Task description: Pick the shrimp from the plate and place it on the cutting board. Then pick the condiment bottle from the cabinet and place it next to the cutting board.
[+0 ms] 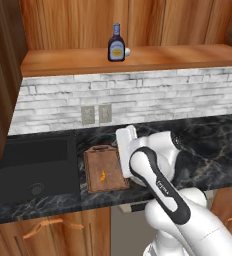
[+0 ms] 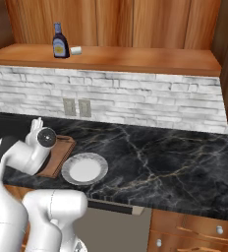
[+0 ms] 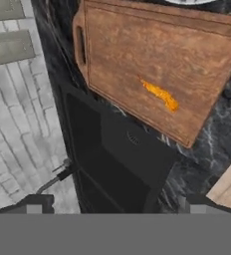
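Presently: tiny orange shrimp (image 3: 160,95) on brown wooden cutting board (image 3: 152,69), first step apparently done; gripper (image 3: 115,209) jaws apart, empty; dark-brown blue-capped condiment bottle (image 1: 116,44) on cabinet ledge (image 1: 138,59), likely next

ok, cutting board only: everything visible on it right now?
The cutting board is a rectangular brown wooden board with visible grain, a raised edge and a slotted handle at one short end. It lies flat on the dark marble counter, between the black sink and the plate, handle toward the brick wall. The shrimp, small and orange, rests on its surface near the middle. The robot's arm hides part of it in both base views.
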Available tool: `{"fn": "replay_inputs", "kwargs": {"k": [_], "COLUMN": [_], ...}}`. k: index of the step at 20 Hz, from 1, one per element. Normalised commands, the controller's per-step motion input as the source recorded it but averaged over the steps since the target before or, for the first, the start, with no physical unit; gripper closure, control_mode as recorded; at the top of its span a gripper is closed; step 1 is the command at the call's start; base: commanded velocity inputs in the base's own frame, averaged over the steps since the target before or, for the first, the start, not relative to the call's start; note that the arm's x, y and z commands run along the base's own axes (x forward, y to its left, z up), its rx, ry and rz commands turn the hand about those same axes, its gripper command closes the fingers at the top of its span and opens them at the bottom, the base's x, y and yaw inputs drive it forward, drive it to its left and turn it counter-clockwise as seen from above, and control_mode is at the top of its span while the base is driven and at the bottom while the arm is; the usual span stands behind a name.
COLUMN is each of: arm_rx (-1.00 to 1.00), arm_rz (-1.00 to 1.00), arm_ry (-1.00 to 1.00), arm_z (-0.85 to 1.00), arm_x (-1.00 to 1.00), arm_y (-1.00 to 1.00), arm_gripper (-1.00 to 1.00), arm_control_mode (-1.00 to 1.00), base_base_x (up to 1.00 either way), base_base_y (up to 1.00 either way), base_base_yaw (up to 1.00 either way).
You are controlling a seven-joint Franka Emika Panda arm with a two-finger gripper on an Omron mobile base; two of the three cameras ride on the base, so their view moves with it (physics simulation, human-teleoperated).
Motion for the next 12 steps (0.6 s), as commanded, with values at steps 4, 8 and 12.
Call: {"fn": "replay_inputs", "kwargs": {"k": [4,8,12], "arm_rx": [0.28,0.28,0.28], "arm_rz": [-0.07,-0.04,-0.03], "arm_ry": [0.23,0.23,0.2], "arm_z": [0.05,0.12,0.27], "arm_x": [0.0,0.0,0.0], "arm_y": [0.0,-0.01,-0.04], "arm_gripper": [-1.0,-1.0,-1.0], "arm_control_mode": [-1.0,-1.0,-1.0], "base_base_x": [0.0,0.0,0.0], "base_base_y": [0.0,0.0,0.0], "base_base_yaw": [0.0,0.0,0.0]}}
